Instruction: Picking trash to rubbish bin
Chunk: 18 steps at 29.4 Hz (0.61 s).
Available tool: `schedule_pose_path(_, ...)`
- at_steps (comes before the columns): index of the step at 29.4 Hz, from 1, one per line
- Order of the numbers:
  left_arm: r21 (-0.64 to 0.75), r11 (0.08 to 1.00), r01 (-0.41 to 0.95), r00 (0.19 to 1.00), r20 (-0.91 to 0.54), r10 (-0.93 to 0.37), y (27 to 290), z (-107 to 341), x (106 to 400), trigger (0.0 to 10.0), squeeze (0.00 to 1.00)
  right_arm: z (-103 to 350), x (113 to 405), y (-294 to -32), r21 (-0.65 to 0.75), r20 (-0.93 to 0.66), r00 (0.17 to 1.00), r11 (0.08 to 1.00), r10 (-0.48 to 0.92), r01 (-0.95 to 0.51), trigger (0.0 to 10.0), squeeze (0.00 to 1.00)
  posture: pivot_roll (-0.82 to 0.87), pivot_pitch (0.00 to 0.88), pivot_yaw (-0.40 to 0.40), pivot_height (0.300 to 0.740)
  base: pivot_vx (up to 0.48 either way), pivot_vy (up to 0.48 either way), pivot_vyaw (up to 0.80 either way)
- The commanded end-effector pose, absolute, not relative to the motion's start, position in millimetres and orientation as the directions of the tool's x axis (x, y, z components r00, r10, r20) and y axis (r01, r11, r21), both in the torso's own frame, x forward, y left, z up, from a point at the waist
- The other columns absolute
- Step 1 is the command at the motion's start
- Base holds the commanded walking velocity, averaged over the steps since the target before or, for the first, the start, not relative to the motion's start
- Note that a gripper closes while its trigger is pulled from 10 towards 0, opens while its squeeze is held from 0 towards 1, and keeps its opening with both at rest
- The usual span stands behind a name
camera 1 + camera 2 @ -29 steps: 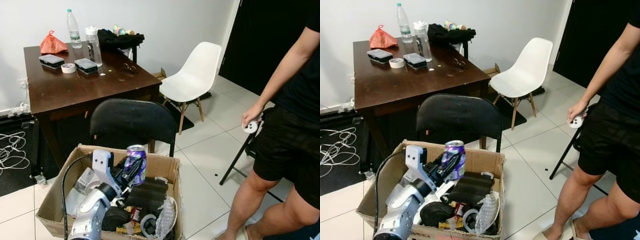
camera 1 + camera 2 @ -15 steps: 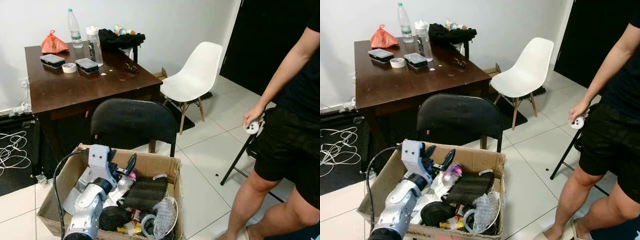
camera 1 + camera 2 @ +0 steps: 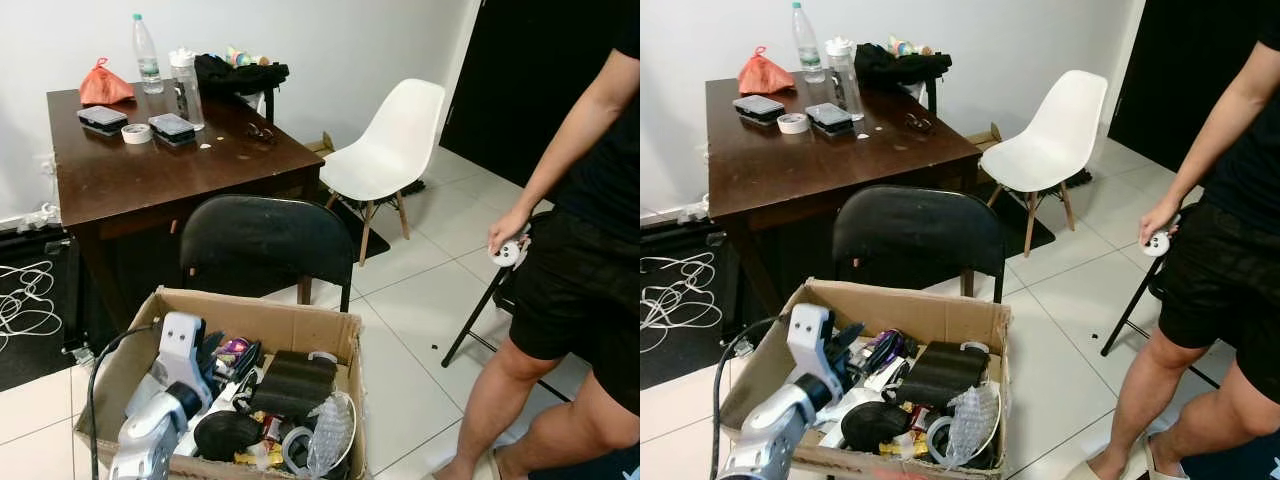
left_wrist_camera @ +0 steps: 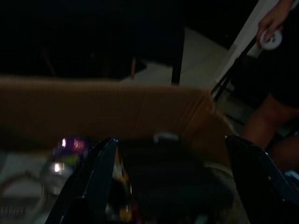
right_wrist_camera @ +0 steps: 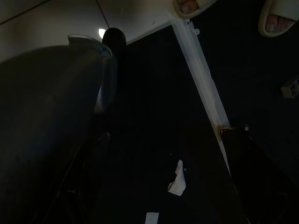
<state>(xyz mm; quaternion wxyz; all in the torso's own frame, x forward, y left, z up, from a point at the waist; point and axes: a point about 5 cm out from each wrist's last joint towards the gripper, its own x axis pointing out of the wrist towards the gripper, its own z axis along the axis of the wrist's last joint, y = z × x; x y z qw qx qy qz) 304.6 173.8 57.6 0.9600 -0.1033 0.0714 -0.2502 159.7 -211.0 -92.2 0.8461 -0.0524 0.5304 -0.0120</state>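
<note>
Now the left gripper point(image 3: 228, 357) hovers over the cardboard box point(image 3: 300, 323) with its jaws apart and nothing between them; in the left wrist view the two black fingers point(image 4: 96, 179) stand wide either side of the box's contents. Just beside the jaws, at about 12 o'clock from them, the purple can point(image 3: 233, 348) lies on its side among the trash, free of the gripper. At 3 o'clock from the can sits a black ribbed block point(image 3: 292, 382), and at 5 o'clock a crumpled clear plastic piece point(image 3: 329, 436) leans on the box's near right corner. A black cable runs from the silver left arm point(image 3: 150, 440) round the box's left side.

At 12 o'clock beyond the box stands a black chair point(image 3: 262, 244), and behind it the dark wooden worktop point(image 3: 150, 170) carries a roll of tape point(image 3: 136, 133), two bottles point(image 3: 146, 56) and an orange bag point(image 3: 104, 86). A white chair point(image 3: 390, 145) stands at 2 o'clock. At 3 o'clock a person in black shorts point(image 3: 580, 300) stands on the tiled floor, one hand point(image 3: 506, 238) around a small white object.

Whether the right gripper's jaws are apart or together cannot be told from the dark right wrist view.
</note>
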Motion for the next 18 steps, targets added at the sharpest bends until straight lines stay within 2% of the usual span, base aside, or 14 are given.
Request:
schedule_pose_path(1,-0.238,0.859,0.453,0.862,-0.13,-0.491,183,47,296,10.0,0.0,-97,152,-204,-0.08,-0.91,0.411,0.996,-0.057,-0.039,10.0,0.0,-0.03,0.141,0.021,0.74,-0.289,0.0,0.0)
schedule_pose_path(11,-0.271,0.862,0.428,0.845,-0.217,-0.488,192,23,278,10.0,0.0,-94,149,-221,-0.1,-0.911,0.406,0.994,-0.074,-0.042,10.0,0.0,-0.02,0.135,0.017,0.74,-0.305,0.0,0.0)
schedule_pose_path(18,-0.294,0.879,0.375,0.835,-0.305,-0.458,197,2,263,10.0,0.0,-95,149,-217,-0.1,-0.91,0.408,0.994,-0.071,-0.051,10.0,0.0,-0.02,0.13,0.014,0.74,-0.32,0.0,0.0)
